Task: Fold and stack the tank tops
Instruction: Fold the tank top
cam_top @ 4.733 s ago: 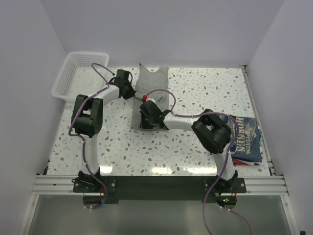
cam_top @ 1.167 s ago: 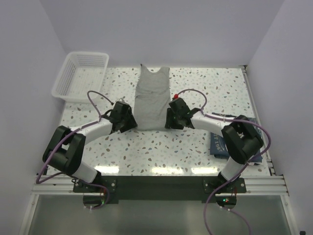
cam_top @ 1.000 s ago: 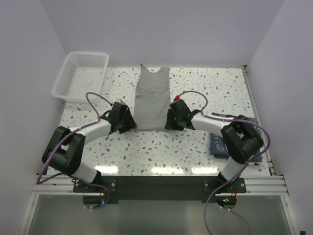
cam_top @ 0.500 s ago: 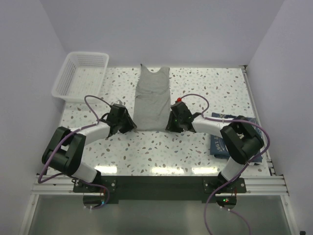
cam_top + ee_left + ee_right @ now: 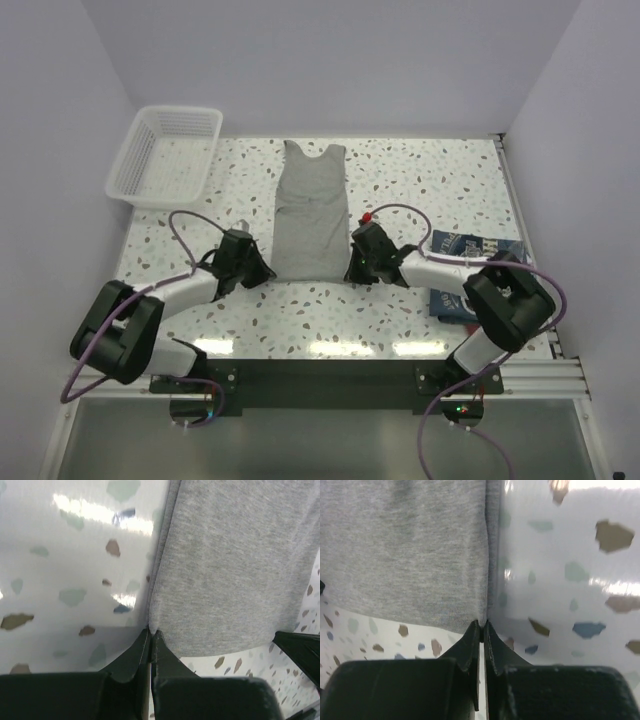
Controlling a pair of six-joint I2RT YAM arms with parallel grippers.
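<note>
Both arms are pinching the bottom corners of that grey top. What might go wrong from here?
The left tool and right tool each pinch only the very corner of the hem of the grey tank top, so either corner may slip out when lifted. If the two arms move unevenly, the fold could end up crooked.

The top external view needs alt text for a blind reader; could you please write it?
A grey tank top lies flat on a table, the left tool and right tool each pinching a near hem corner. A white basket sits far left, a navy top right.
</note>
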